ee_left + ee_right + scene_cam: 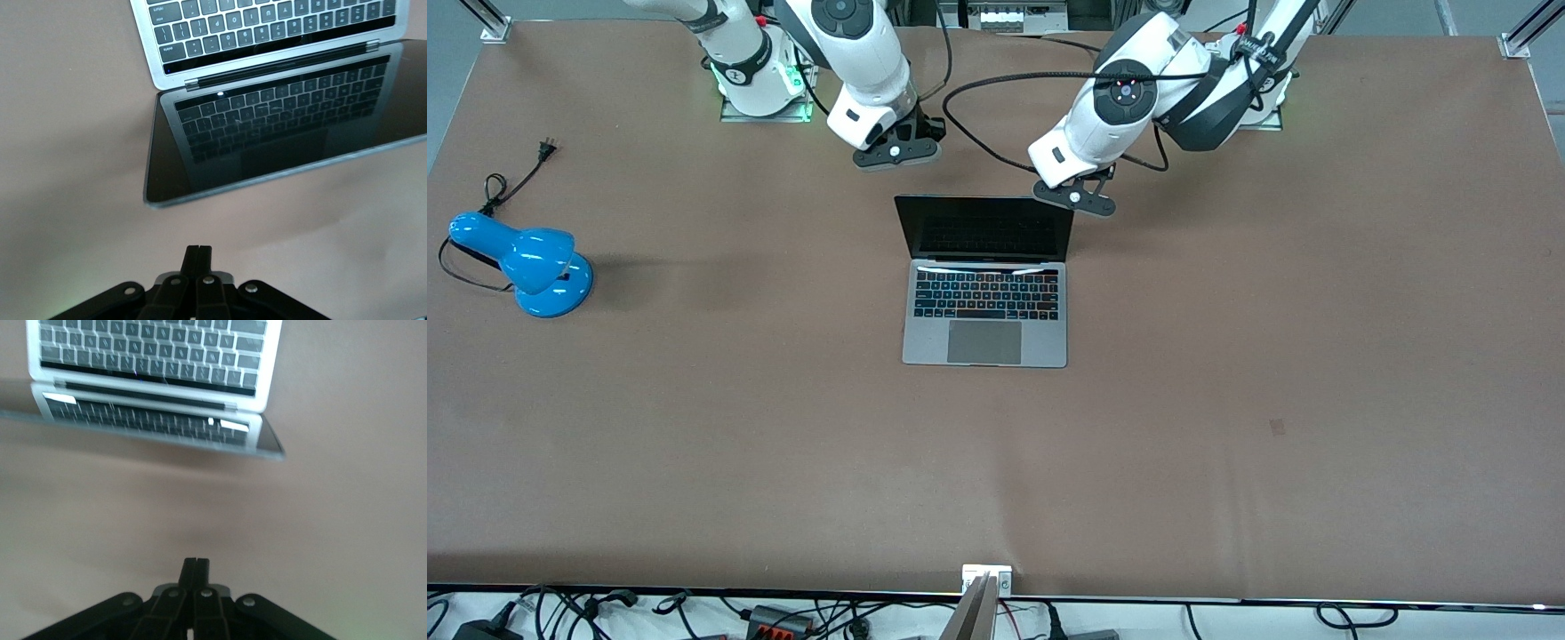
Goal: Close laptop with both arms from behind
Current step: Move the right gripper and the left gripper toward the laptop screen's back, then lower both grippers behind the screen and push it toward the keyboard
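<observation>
Brown table (1227, 400); laptop (985, 302) open; left pincer (197, 257), right pincer (195, 568) pinched together, empty.

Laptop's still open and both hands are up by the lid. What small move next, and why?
Probably bring the right hand in toward the lid's top edge. The laptop stands open; the left hand, fingers together, already hangs at the lid's corner, while the right one sits farther off. Then both can push evenly.

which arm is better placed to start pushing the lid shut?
Left. The left gripper sits right at the top corner of the laptop screen, jaws shut. The right gripper hangs over bare table, clearly short of the lid, jaws also shut.
</observation>
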You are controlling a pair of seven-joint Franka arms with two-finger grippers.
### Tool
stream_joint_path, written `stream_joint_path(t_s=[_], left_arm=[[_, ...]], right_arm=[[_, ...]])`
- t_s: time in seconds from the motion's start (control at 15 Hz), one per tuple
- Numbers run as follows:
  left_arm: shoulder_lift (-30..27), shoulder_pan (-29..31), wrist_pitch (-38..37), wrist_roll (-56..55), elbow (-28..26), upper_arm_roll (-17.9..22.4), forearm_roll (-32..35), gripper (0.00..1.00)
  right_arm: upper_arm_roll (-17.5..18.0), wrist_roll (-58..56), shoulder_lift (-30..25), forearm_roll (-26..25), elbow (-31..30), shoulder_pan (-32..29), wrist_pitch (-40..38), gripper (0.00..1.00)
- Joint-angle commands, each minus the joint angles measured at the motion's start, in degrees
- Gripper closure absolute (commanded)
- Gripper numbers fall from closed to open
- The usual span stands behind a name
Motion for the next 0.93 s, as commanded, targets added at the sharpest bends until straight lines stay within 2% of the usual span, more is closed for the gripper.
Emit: stream_joint_path(t_s=[0.0,0.2,0.47,0.87], left_arm=[[-0.72,0.34,1.94,1.23,-1.56,-0.29,-1.35,1.00],[0.95,0.52,2.73,1.14,-0.85,-0.20,-1.43,1.00],[4.81,1.13,3.88,0.79,2.21,0.06,-1.35,1.00],[8.07,1.22,3.97,0.62,5.21,0.59,-0.73,1.00]], right_arm=[[-0.67,1.00,2.50,-1.77,-0.39,0.28,6.73,1.00],[-0.67,0.91,4.78,-1.77,-0.30,-0.16,11.66,1.00],[-1.02,0.91,7.60,-4.66,-0.12,-1.47,15.71,1.00],[-1.20,0.74,8.48,-6.60,0.32,-3.85,19.83,1.00]])
